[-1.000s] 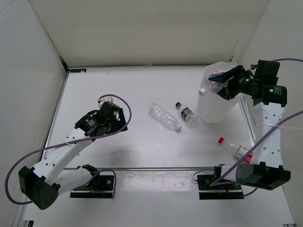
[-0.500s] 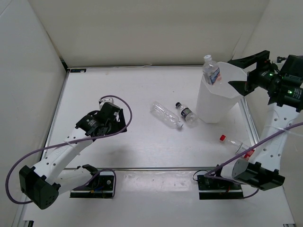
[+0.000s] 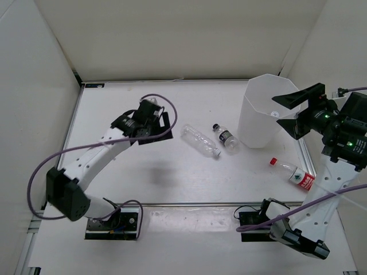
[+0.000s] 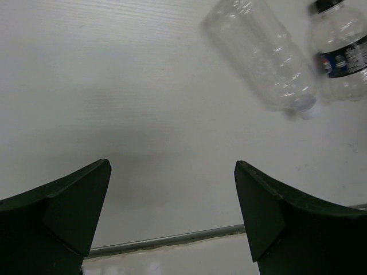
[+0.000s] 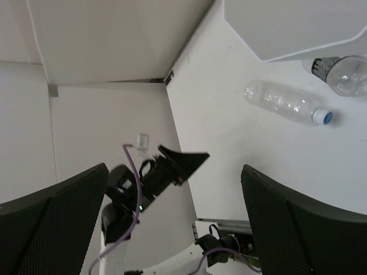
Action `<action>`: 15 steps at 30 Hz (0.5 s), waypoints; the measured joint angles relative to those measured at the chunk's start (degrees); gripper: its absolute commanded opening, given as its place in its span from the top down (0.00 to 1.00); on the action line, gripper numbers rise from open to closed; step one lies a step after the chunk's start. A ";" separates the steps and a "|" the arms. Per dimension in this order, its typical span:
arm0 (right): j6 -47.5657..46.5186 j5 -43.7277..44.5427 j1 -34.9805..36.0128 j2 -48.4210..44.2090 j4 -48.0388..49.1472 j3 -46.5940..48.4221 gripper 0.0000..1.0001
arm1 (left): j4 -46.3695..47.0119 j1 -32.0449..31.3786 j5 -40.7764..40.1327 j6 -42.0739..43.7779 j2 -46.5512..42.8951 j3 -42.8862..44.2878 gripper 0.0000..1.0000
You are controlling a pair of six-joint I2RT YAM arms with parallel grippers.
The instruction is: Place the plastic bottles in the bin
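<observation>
The tall white bin (image 3: 261, 114) stands at the back right. Left of it lie a long clear bottle with a white cap (image 3: 200, 141) and a short bottle with a black cap (image 3: 225, 137). A red-capped bottle with a red-white label (image 3: 292, 173) lies in front of the bin. My right gripper (image 3: 288, 112) hangs open and empty at the bin's right rim. My left gripper (image 3: 162, 129) is open, just left of the long bottle. The left wrist view shows the long bottle (image 4: 258, 54) and the short bottle (image 4: 344, 51) beyond the open left gripper (image 4: 172, 165).
White walls close in the table on the left, back and right. A metal rail (image 3: 189, 203) runs along the near edge, with both arm bases in front of it. The right wrist view looks past the bin (image 5: 292, 26) towards the left arm (image 5: 155, 177).
The right gripper opened and let go of a bottle over the bin; that bottle no longer shows. The right arm drew back to the right. The left arm swung up and right towards the long bottle.
</observation>
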 measured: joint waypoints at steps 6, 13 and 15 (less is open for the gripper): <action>-4.76 -0.83 -0.04 0.00 -5.05 0.00 0.00 | 4.59 0.74 9.40 -5.16 20.50 16.20 0.00; -7.91 -3.91 -0.04 -1.68 -6.62 -0.24 0.00 | 6.69 0.83 14.82 -10.34 38.40 25.99 0.00; -8.76 -5.27 -0.04 -1.88 -7.15 -0.24 0.00 | 6.69 0.48 15.13 -11.10 42.23 28.65 0.00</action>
